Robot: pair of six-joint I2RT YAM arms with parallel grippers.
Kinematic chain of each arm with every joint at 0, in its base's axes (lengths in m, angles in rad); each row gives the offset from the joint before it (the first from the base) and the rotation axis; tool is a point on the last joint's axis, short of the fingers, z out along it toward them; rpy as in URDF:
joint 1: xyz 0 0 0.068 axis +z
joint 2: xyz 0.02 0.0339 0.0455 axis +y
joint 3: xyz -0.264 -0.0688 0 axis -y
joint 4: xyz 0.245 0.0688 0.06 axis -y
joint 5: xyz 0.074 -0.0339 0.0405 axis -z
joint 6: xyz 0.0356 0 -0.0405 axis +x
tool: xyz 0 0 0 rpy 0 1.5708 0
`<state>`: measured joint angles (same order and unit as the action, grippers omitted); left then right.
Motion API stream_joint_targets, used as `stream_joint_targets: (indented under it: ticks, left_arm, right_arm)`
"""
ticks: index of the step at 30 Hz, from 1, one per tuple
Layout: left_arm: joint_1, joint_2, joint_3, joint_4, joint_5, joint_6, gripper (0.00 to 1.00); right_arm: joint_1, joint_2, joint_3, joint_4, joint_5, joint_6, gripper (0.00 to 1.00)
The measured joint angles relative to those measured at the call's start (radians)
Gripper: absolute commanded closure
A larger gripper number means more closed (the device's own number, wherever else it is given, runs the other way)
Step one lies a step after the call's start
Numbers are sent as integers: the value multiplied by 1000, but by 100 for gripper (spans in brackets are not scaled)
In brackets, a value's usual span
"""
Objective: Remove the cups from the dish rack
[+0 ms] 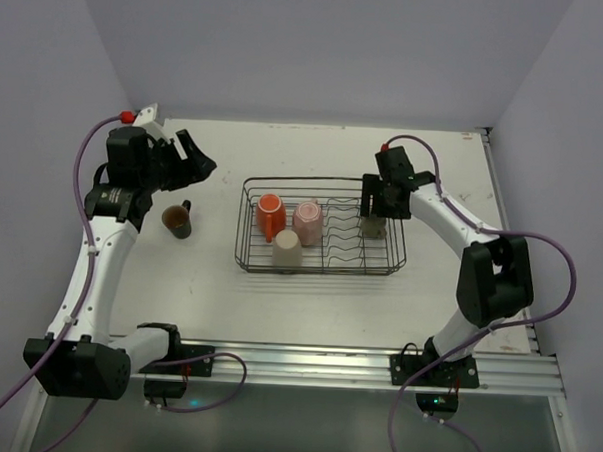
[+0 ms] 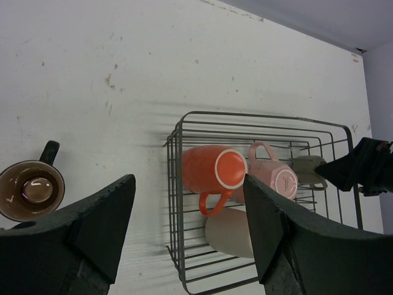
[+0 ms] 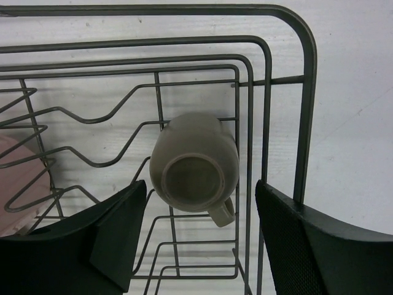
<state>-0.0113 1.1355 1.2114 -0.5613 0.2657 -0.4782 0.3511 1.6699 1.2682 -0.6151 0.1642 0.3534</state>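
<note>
Straddling the olive cup [image 3: 195,161] at the rack's [image 1: 319,272] right end, the right gripper [image 3: 199,193] has its fingers apart, seemingly not touching it yet. Next it must close squarely and lift clear. The left gripper [image 2: 189,184] hovers spread and empty.

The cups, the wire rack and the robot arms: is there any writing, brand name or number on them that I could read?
No text can be read in any view.
Left arm: a faint pale marking on its black housing, too small to read.
Orange cup: plain, no print showing.
Olive-grey cup: plain, no print on its base or side.
Dish rack: bare wire, no label.
</note>
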Motion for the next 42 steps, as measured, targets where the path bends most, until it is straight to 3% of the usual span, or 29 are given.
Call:
stream_joint_targets:
  ticks: [27,31,35,37,40,42]
  left_arm:
    - [0,11,-32,30,39,-1,25]
    - [0,11,-32,31,45,-1,25]
    - [0,11,-32,32,47,-1,25]
    - [0,11,-34,36,50,-1,25]
    - [0,11,-45,47,60,-1,25]
    - [0,11,-50,46,71,-1,25]
  right_arm:
    - [12,92,24,10,-5,-22,28]
    - [15,98,28,7,4,-23,32]
    - [14,108,42,1,13,-29,50]
    - [14,110,43,0,19,-32,69]
    - [13,110,45,-3,25,-33,88]
    - [13,110,45,-3,27,-33,92]
